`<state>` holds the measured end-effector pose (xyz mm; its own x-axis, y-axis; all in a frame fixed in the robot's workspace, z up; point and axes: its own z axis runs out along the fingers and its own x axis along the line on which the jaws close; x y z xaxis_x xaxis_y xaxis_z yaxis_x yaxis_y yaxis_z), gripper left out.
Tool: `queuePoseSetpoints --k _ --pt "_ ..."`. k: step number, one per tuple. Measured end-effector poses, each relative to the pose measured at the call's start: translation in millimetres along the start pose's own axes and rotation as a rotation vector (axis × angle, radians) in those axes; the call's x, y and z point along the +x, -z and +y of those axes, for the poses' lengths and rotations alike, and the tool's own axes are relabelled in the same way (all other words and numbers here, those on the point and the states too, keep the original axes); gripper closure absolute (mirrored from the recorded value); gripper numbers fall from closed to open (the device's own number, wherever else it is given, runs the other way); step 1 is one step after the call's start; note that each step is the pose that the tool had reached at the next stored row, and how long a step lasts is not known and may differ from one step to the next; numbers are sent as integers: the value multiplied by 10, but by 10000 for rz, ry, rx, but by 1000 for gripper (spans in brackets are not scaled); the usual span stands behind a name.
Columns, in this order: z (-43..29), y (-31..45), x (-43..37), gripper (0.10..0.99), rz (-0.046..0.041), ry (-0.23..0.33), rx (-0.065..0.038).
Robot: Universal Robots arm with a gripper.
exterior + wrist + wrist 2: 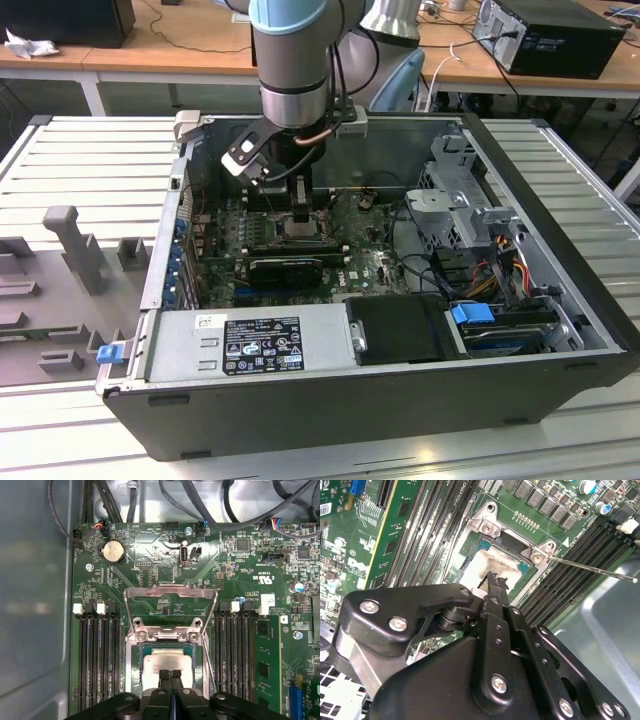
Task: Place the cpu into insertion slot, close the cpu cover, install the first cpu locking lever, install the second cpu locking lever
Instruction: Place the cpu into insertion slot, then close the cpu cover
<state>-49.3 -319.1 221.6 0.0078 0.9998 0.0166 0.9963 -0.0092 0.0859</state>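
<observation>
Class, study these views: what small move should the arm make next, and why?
Probably lift slightly and head for the cpu cover, which lies folded back open. The cpu already sits in the insertion slot, with the gripper, jaws shut, over it.

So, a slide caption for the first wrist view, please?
Black gripper, shut, above the silvery square cpu in the dark-bordered insertion slot; metal-frame cpu cover open.

cpu (167,659) partly behind jaws
</observation>
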Motion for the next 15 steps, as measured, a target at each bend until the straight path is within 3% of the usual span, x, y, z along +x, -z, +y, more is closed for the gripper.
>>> queuePoseSetpoints --k 8,11,15 --pt "9 102 2 980 0 0 2" --pt "113 94 2 980 10 -4 194" --pt "119 151 3 980 25 -5 196"
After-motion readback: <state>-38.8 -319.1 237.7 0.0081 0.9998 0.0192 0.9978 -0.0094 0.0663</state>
